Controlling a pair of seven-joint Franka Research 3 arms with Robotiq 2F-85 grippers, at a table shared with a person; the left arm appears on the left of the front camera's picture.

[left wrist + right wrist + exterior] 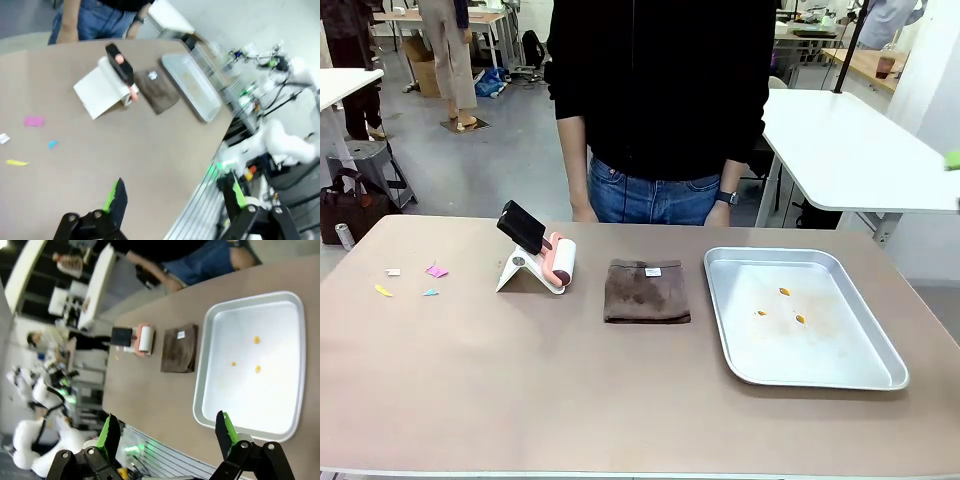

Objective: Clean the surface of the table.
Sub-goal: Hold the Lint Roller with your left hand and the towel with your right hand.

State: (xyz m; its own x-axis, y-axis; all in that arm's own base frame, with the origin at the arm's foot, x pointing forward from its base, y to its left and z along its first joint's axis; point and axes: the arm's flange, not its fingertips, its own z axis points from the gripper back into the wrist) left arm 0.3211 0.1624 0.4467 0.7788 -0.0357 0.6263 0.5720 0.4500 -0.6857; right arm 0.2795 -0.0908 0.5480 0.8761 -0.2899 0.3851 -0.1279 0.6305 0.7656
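Front view: we see the table (620, 410) spanning the whole frame, its pale near edge along the bottom and its far edge right in front of the person (660, 100) standing there. A broad stretch of open tan surface lies between the near edge and the things, so we have room to move. Along the far half, from left to right, sit a few coloured paper scraps (437, 271), a lint roller (560, 262) on its white stand (515, 272), a folded brown cloth (646, 292) and a silver tray (820, 383) close to the right edge, with orange crumbs (784, 292) inside.

In the left wrist view, our left gripper (176, 192) hangs above the table's near edge, fingers spread wide, gripping nothing. In the right wrist view, our right gripper (167, 429) hovers over the near edge by the tray's corner, equally wide and empty.
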